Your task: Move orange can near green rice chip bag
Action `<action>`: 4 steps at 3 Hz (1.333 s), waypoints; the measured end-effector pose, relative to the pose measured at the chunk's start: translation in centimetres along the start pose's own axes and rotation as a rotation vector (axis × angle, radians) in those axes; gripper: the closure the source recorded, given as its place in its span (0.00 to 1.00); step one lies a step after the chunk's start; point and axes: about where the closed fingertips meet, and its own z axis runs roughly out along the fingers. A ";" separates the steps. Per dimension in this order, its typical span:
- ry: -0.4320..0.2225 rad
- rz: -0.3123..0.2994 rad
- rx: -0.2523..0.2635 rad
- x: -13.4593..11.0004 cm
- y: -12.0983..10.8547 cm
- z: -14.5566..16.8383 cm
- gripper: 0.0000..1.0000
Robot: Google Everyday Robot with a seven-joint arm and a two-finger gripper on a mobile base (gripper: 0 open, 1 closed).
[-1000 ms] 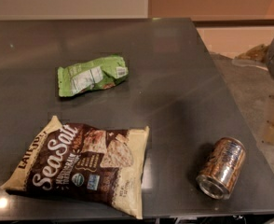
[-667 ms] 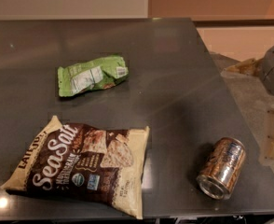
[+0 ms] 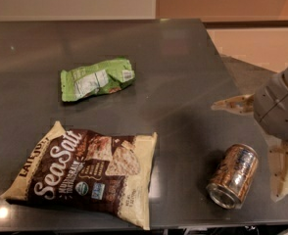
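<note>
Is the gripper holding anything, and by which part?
Nothing is held. The gripper, at the right edge of the table, is open; the orange can lies on its side beside it, ungrasped.

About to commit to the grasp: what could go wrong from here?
1. The orange can lies on its side near the front right corner of the table; the gripper, beside it at the right edge with jaws open, could nudge it rolling off.
2. A low carry toward the green rice chip bag may clip the corner of the Sea Salt bag.
</note>
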 end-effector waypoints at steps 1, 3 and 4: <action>0.033 -0.086 -0.038 0.2 1.1 2.1 0.00; 0.088 -0.149 -0.080 2.0 1.5 4.3 0.18; 0.106 -0.155 -0.090 2.5 1.3 4.8 0.41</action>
